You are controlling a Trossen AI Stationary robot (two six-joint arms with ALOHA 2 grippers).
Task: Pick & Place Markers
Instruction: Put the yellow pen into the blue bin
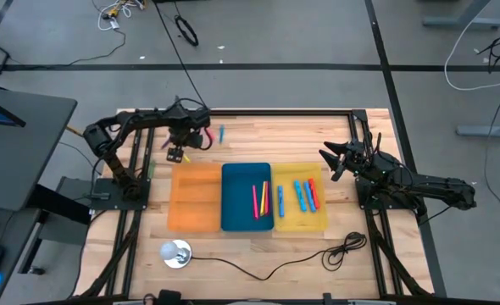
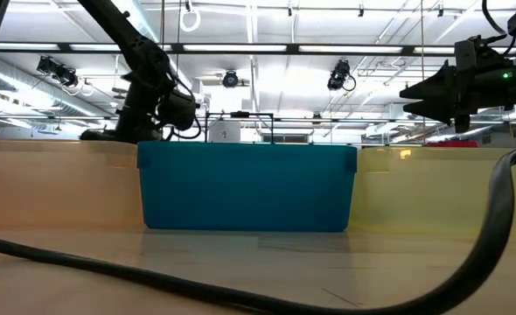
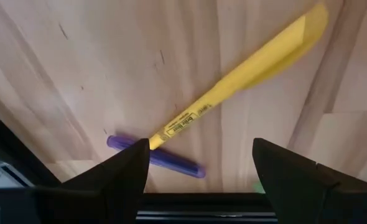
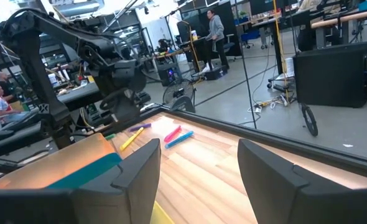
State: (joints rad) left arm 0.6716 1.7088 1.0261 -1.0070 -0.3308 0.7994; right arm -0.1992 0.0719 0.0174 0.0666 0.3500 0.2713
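Yellow marker (image 3: pixel 233 81) bears a small, unreadable label.

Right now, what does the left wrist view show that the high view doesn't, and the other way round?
Only the left wrist view shows the printed label on the yellow marker, and that this marker lies with one end at a purple marker on the bare wood, between the left gripper's open jaws.

Only the high view shows the orange tray, the blue tray and the yellow tray, the markers already lying in the blue and yellow ones, and the right gripper waiting beside the yellow tray.

Both show the left gripper over loose markers on the wooden table.
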